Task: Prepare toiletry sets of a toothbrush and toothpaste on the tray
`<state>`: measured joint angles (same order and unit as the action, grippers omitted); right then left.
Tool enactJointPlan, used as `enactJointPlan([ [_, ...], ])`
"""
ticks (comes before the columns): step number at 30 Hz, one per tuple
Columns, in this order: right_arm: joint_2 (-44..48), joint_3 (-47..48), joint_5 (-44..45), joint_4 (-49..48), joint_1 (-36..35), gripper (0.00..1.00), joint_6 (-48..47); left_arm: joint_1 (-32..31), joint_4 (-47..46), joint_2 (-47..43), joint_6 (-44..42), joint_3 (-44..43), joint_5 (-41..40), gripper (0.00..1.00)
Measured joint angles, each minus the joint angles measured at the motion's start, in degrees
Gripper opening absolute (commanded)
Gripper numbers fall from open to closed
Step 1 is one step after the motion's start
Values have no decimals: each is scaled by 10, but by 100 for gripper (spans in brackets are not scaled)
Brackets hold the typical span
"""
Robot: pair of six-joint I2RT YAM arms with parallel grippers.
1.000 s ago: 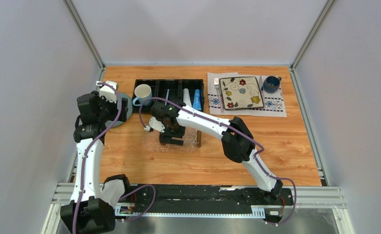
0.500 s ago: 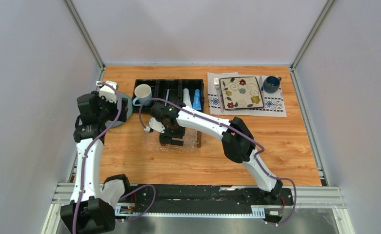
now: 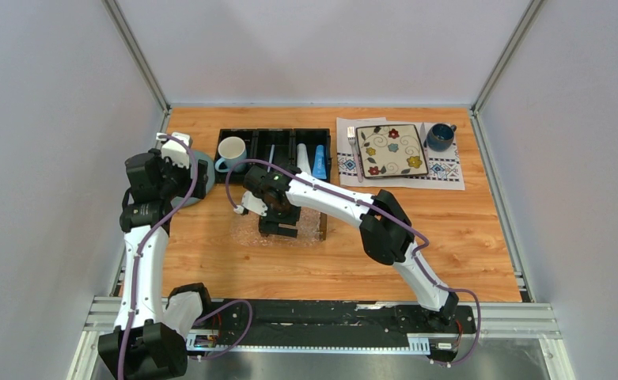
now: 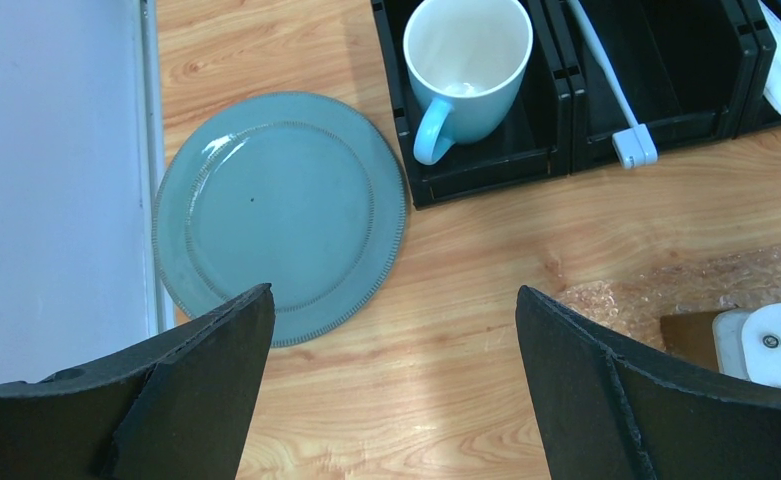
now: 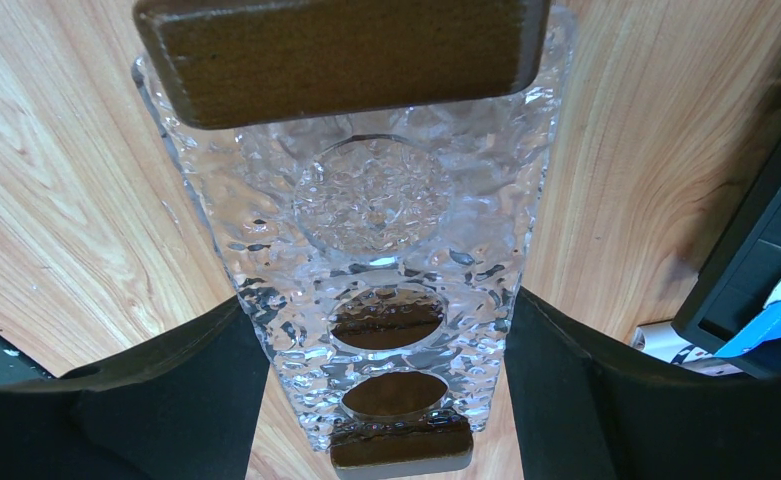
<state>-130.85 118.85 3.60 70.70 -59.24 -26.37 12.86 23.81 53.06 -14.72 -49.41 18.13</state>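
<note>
The clear textured tray [image 3: 252,234] with dark wooden end bars lies on the table in front of the black organizer [image 3: 274,131]. My right gripper [image 3: 278,227] is down over it. In the right wrist view its fingers [image 5: 196,390] press both long sides of the tray [image 5: 376,200]. The toothbrush [image 3: 271,152] lies in the organizer's middle compartment, also in the left wrist view [image 4: 606,75]. A white tube [image 3: 302,158] and a blue tube [image 3: 320,162] lie in the right compartment. My left gripper [image 4: 394,400] is open and empty above the table beside a blue-grey plate [image 4: 281,215].
A white-and-blue mug [image 3: 232,150] stands in the organizer's left compartment. At the back right, a placemat holds a square floral plate [image 3: 392,150], a fork [image 3: 354,150] and a dark blue cup [image 3: 440,136]. Grey walls enclose the table.
</note>
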Motion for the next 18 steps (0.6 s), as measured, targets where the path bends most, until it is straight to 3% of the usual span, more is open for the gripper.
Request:
enactJointPlan([
  [8, 0, 0, 0, 0, 0, 59, 1, 0, 0, -3, 0, 0, 0, 98],
  [14, 0, 0, 5, 1, -2, 67, 2, 0, 0, -6, 0, 3, 2, 98],
  [18, 0, 0, 6, 1, -2, 77, 3, 0, 0, -6, 0, 3, 4, 98],
])
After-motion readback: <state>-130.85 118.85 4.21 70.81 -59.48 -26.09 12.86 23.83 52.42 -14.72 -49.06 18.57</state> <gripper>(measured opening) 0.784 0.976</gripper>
